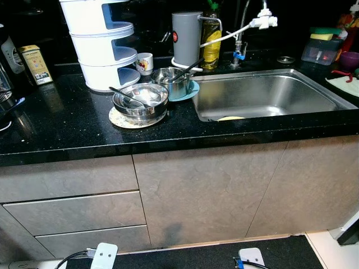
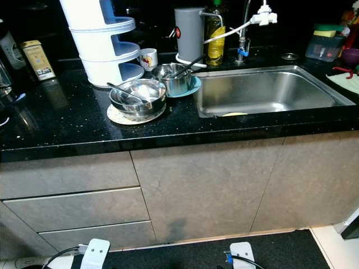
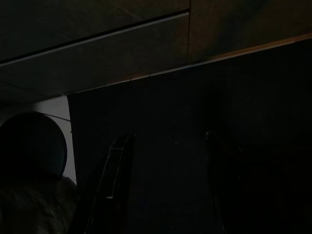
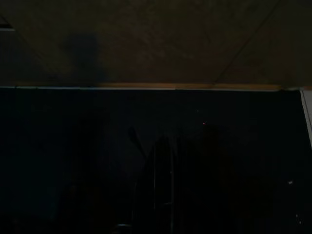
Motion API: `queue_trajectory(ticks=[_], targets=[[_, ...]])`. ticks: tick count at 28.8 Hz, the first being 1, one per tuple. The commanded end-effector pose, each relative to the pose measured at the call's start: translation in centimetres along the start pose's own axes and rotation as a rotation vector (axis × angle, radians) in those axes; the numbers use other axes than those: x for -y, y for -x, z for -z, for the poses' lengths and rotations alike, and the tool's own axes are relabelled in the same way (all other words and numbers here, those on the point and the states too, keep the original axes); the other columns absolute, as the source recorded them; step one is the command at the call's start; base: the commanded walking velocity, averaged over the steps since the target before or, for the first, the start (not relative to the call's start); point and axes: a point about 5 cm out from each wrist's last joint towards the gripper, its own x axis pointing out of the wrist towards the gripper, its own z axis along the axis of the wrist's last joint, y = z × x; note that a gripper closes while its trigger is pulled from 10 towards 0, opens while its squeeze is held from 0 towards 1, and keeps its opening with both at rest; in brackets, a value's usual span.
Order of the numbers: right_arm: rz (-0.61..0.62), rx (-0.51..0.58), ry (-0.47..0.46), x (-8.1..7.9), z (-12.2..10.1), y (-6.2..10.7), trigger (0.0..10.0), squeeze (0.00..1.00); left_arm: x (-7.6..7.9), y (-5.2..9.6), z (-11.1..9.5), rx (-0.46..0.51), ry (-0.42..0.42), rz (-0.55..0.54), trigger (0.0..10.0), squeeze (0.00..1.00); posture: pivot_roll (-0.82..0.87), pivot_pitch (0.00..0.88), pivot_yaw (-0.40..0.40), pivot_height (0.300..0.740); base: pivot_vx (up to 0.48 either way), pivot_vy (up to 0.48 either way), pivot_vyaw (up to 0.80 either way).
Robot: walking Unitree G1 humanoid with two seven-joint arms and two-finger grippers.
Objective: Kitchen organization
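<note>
Drawers (image 1: 73, 213) front the black bench (image 1: 67, 123); 2 stacked steel bowls (image 1: 140, 101) near the sink (image 1: 263, 95) hold a spoon (image 1: 128, 96) — handle pointing up-left. Left wrist: left gripper (image 3: 165, 185) jaws wide. Right wrist: right gripper (image 4: 165, 185) — jaws' state unclear.

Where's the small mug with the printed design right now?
In the left eye view, the mug stands at the back of the black counter, between the white tiered rack and the grey canister.
</note>
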Motion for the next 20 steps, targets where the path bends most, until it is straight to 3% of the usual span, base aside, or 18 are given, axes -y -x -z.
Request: queue_trajectory(ticks=[1, 15, 20], targets=[[-0.029, 0.001, 0.028, -0.4, 0.2, 0.2, 10.0, 0.0, 0.0, 0.3, 0.5, -0.003, -0.004, 0.001, 10.0, 0.0, -0.02, 0.158, 0.044, 0.74, 0.0, -0.247, 0.0], [-0.085, 0.012, 0.11, 0.0, -0.5, -0.3, 10.0, 0.0, 1.1, 0.2, 0.4, 0.01, 0.039, -0.019, 10.0, 0.0, -0.04, 0.16, -0.055, 0.74, 0.0, -0.401, 0.0], [-0.092, 0.013, 0.129, 0.4, -0.8, -0.5, 10.0, 0.0, 1.5, 0.5, 0.7, 0.01, 0.046, -0.019, 10.0, 0.0, -0.04, 0.174, -0.068, 0.74, 0.0, 0.0, 0.0]])
